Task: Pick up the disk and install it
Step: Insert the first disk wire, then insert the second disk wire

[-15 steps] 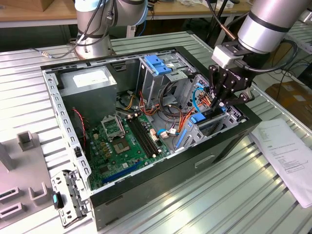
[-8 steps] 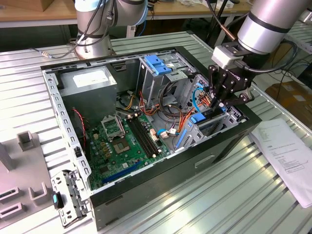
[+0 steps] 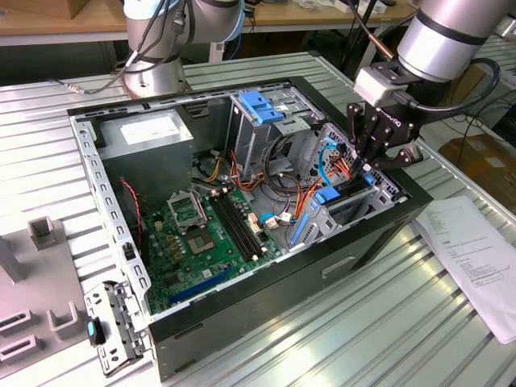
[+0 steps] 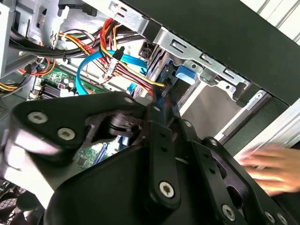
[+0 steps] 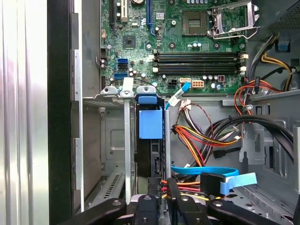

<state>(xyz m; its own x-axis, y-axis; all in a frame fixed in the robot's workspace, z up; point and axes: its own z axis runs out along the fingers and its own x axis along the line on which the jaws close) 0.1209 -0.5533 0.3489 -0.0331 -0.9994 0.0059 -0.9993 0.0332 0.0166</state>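
The gripper (image 3: 372,161) hangs inside the open computer case (image 3: 242,310). The disk (image 5: 151,143) stands on edge in the bay beneath it, apparently almost installed; grip state cannot be determined.

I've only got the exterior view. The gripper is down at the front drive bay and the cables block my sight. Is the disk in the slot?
Observer: In the first wrist view the disk stands edge-on between the bay's metal walls, with its blue end toward the motherboard.
Operator: Any cables across the slot?
Observer: The blue flat cable lies beside the slot, not across it.
Operator: Is anyone close?
Observer: Yes. The second wrist view shows a person's hand just outside the case's black wall.
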